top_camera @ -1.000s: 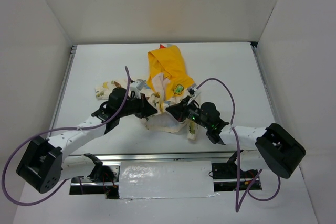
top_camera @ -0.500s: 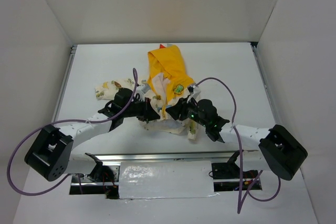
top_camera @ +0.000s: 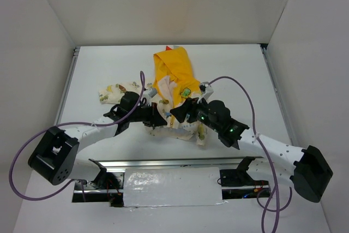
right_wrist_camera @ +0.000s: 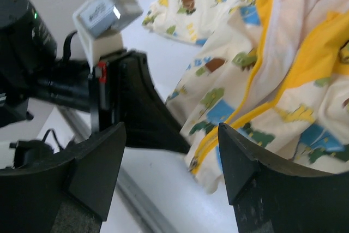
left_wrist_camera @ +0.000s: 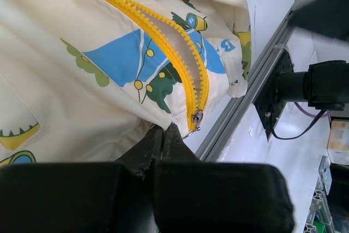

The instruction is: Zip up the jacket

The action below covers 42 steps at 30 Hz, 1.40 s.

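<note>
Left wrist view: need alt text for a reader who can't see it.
The left gripper, jaws closed, pinches the bottom hem of the cream cartoon-print jacket beside its yellow zipper. The slider sits at the zipper's bottom end, teeth parted above it; a metal rail runs past the hem.

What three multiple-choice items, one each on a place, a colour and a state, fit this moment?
1. Where on the jacket does the slider sit? A: at the bottom hem. B: at the collar. C: halfway up.
2. What colour is the hood? A: blue. B: yellow-orange. C: green.
3. What state is the right gripper in? A: shut on a sleeve. B: shut on the hood. C: open.

1 A: the left wrist view shows it at the hem.
2 B: plain from above.
3 C: its fingers stand wide apart.
</note>
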Tool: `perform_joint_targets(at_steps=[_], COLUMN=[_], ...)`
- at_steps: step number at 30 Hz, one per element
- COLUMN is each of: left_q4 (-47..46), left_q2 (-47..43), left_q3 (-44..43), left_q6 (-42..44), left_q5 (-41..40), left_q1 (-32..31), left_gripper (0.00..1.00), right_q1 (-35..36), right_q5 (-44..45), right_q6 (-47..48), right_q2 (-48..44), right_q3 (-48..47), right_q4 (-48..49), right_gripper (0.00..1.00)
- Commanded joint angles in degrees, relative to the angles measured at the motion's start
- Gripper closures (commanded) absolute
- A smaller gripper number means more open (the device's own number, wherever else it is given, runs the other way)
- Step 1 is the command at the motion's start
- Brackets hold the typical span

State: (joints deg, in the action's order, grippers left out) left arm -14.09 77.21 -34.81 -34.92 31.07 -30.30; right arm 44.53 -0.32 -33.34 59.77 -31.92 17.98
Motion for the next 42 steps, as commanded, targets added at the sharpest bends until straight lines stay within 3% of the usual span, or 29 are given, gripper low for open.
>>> perform_joint_targets(at_steps=[1,6,13,18,24,36,42], left_q4=[-2.4,-2.7,-1.7,-1.5,-1.6,-2.4,-2.2], left_q2=[0.6,1.5,2.2,2.6,2.8,3.5,3.2], left_q3=[-2.5,-3.2,-4.6,-5.2,-5.5,-5.3,-5.4], left_q6=[-0.2,-0.4,-0.2,-0.2,-0.2,-0.3,-0.2], left_q5=[1.7,2.2,1.1,0.9,1.0,1.4,1.4], left_q1=[-0.4,-0.5,-1.8,-2.5,-2.9,-2.9,-3.0], left_gripper=[1.0,1.0,1.0,1.0,1.0,1.0,1.0], right_q1=[4.0,13.7,18.7,19.0,19.2,19.4,19.9], right_q5=[3.9,12.9,18.6,20.7,22.1,24.9,25.2], right_q6=[-7.5,-22.1,-27.1,-26.3,-23.2,-22.2,-21.9], right_q2=[-3.3,-7.6,-0.2,7.0,10.9,12.4,12.8], right_q3=[1.1,12.3,16.6,16.9,15.8,16.0,15.7], right_q4=[-6.2,2.0,12.1,20.8,24.1,26.5,26.5], right_gripper=[0.25,0.25,0.27,0.3,0.31,0.53,0.57])
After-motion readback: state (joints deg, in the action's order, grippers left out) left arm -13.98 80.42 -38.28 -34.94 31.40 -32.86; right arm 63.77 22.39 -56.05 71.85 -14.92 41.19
